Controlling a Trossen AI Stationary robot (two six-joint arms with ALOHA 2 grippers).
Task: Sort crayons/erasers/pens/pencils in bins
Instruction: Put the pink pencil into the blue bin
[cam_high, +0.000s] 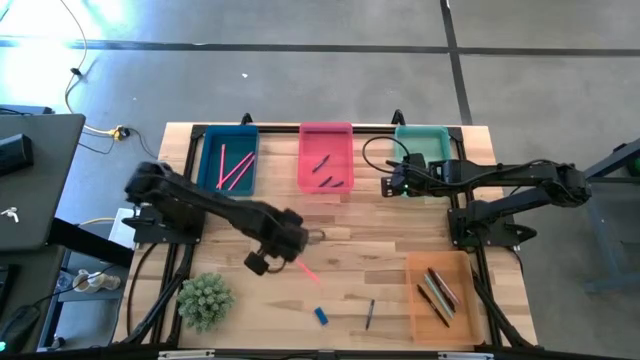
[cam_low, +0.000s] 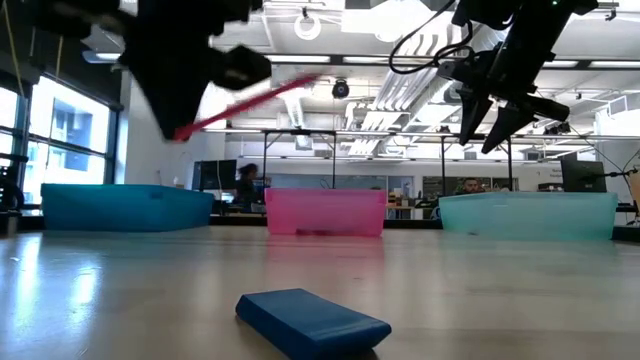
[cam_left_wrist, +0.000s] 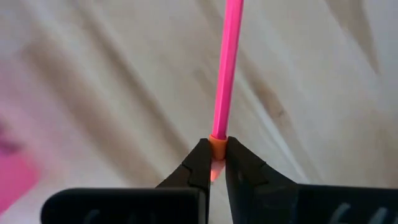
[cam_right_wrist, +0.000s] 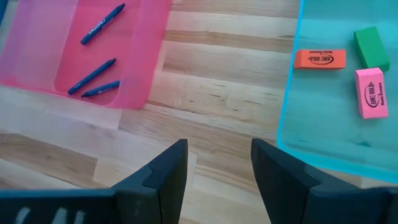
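Two dark arms work over a pale wooden worktop (cam_high: 350, 240) in the high view. The left arm reaches in at a slant toward the middle, its left gripper (cam_high: 300, 262) shut tight on a pink stick (cam_high: 308, 272), whose free end points toward the near edge and a little rightward. The right arm bends back over the far side, its right gripper (cam_high: 392, 183) between the pink bin (cam_high: 326, 132) and the teal bin (cam_high: 421, 134). A dark blue bin (cam_high: 228, 131) stands farther left, an orange bin (cam_high: 416, 300) near right. A blue eraser (cam_high: 321, 316) lies close to the near edge, beside a dark pen (cam_high: 369, 314).

Low view: the stick hangs tilted in the air, the blue eraser lies flat in front, and an open workshop shows behind.

Left wrist view: the fingers (cam_left_wrist: 199, 168) pinch the stick's orange-collared end.

Right wrist view: the fingers (cam_right_wrist: 168, 177) stand wide apart, holding nothing, above bare wood. Three erasers (cam_right_wrist: 319, 59) lie in the teal bin.
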